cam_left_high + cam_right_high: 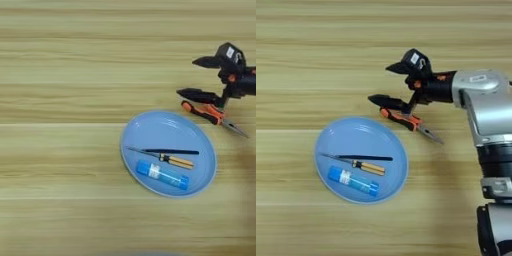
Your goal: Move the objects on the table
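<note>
The orange-handled pliers [209, 114] [406, 119] lie flat on the table [60, 75], just right of the blue plate's far rim, metal nose pointing to the lower right. My right gripper [187, 77] [379, 83] is open above them. Its two black fingers are spread wide and point left, with nothing between them. The lower finger [387, 101] hangs close over the handle ends. On the blue oval plate [150, 130] [351, 135] rest a thin screwdriver with a tan handle [167, 156] [360, 161] and a blue tube with a white label [162, 175] [353, 181].
My silver forearm [481, 95] comes in from the right edge and runs down the right side of the right eye view. Bare wood stretches to the left of the plate and along the far side.
</note>
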